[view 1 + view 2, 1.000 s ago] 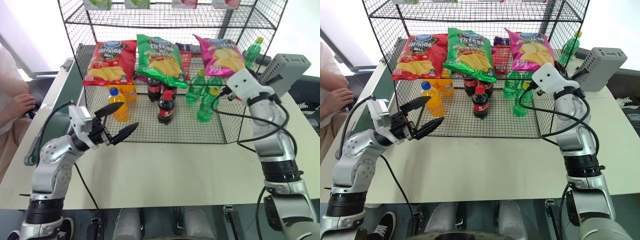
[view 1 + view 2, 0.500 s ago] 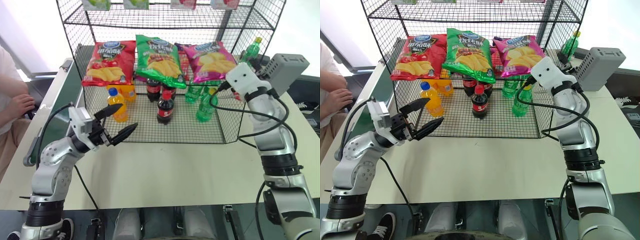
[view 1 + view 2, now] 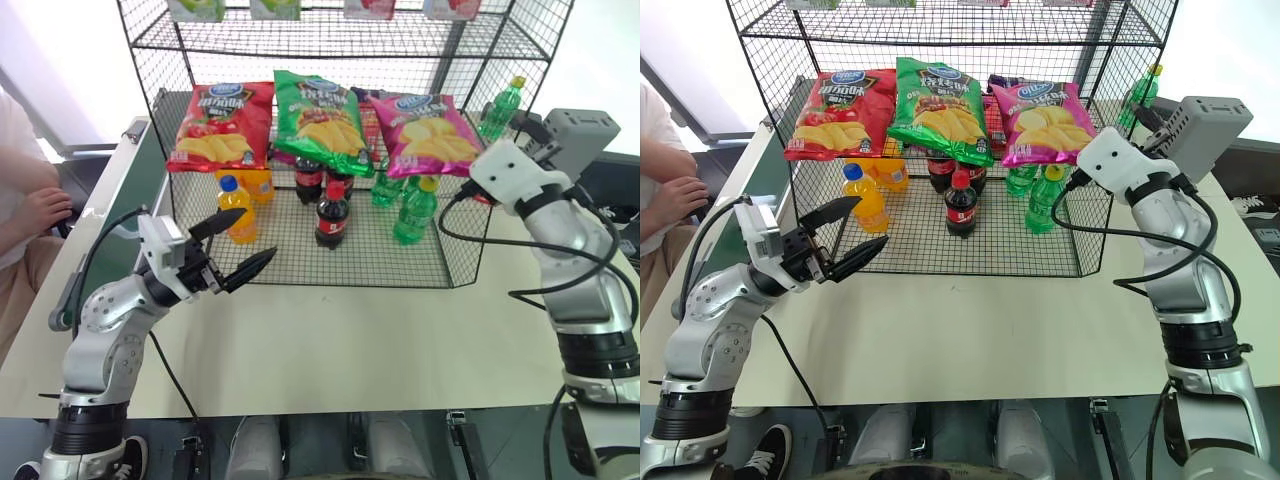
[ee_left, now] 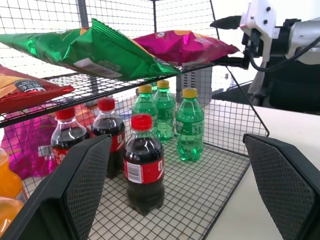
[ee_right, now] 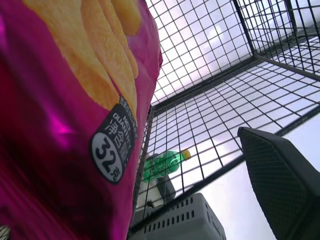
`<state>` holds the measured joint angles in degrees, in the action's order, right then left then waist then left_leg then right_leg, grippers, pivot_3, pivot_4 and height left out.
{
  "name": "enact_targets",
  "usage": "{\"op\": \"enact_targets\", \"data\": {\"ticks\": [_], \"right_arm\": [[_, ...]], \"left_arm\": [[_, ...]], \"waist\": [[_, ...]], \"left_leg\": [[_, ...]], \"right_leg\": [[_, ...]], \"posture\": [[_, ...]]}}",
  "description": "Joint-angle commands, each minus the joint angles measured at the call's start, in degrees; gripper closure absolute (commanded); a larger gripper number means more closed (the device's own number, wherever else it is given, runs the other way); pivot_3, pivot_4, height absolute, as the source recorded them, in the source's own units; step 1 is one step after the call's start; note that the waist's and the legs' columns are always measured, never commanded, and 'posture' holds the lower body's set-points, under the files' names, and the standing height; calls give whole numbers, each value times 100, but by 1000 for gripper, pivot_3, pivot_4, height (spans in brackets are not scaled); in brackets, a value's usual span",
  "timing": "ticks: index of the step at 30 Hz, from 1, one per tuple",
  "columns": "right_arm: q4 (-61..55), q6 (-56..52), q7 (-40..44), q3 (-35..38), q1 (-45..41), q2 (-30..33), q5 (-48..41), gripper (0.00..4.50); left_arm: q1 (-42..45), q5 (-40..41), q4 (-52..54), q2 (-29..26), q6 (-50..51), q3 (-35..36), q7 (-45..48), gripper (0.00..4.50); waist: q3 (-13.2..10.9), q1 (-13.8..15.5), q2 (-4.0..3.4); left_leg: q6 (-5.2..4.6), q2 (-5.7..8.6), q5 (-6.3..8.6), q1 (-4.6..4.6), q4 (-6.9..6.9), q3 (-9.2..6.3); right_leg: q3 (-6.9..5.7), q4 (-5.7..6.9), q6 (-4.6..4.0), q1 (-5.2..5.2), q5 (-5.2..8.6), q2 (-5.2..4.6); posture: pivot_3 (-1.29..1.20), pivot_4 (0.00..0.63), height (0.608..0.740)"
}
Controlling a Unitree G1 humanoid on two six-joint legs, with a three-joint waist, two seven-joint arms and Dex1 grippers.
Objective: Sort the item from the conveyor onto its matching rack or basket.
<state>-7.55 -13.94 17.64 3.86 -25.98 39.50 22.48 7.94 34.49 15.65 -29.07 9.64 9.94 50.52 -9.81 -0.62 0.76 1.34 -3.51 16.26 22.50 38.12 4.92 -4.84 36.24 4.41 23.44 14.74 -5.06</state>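
Tool on the right arm [image 3: 1087,170] has opened and backed off the magenta chip bag [image 3: 432,128], which now lies on the black wire rack [image 3: 300,262] shelf. Left tool [image 3: 240,250] hangs wide open, empty. Placement looks done.

The robot has two arms of silver-grey metal segments with black ring joints, and each arm ends in a white boxy wrist block; a black cable loops loosely along each arm. The left gripper [image 3: 235,249], at the lower left of the head views, has two black pointed fingers [image 4: 75,190] with a fine textured inner face. The right gripper [image 3: 1137,113], at the upper right, also has black fingers, and a thin black cable plugs into the white block behind it.
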Motion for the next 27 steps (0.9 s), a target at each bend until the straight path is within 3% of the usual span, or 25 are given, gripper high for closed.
{"op": "enact_targets", "data": {"ticks": [1, 8, 15, 20, 27], "right_arm": [[-89, -159, 118, 220, 22, -4, -230, 507], [252, -325, 243, 65, -603, -41, -266, 507], [-41, -788, 1382, -58, -524, 138, -934, 507], [142, -1055, 2101, 49, -957, 533, -1442, 507], [362, -941, 2412, -10, -1275, 757, -1693, 507]], "left_arm": [[52, 99, 141, 4, -34, 78, -10, 0], [96, 102, 99, -1, -21, 84, 3, 0], [-87, 154, 242, -55, 32, 140, -1, 0], [-169, 165, 316, -63, 59, 108, -19, 0], [-187, 153, 319, -61, 97, 71, -6, 0]], "waist": [[0, -4, 0], [0, -23, -1], [0, -3, 0], [-1, -11, -2], [-2, -11, -3]], "left_leg": [[0, 0, 0, 0, 0, 0], [0, 0, 0, 0, 1, 1], [-3, -1, 1, 2, 0, 1], [-3, -2, 2, 0, 0, 0], [-3, -3, 2, 2, 0, 4]], "right_leg": [[0, 0, 0, 0, 0, 0], [0, 0, -1, 2, 0, 1], [0, -2, -2, 1, -1, 0], [0, -1, -3, 2, -2, 1], [0, -1, -3, 6, -1, 1]], "posture": [[0, 150, 740], [0, 150, 740], [0, 150, 740], [0, 150, 740], [0, 150, 740]]}}
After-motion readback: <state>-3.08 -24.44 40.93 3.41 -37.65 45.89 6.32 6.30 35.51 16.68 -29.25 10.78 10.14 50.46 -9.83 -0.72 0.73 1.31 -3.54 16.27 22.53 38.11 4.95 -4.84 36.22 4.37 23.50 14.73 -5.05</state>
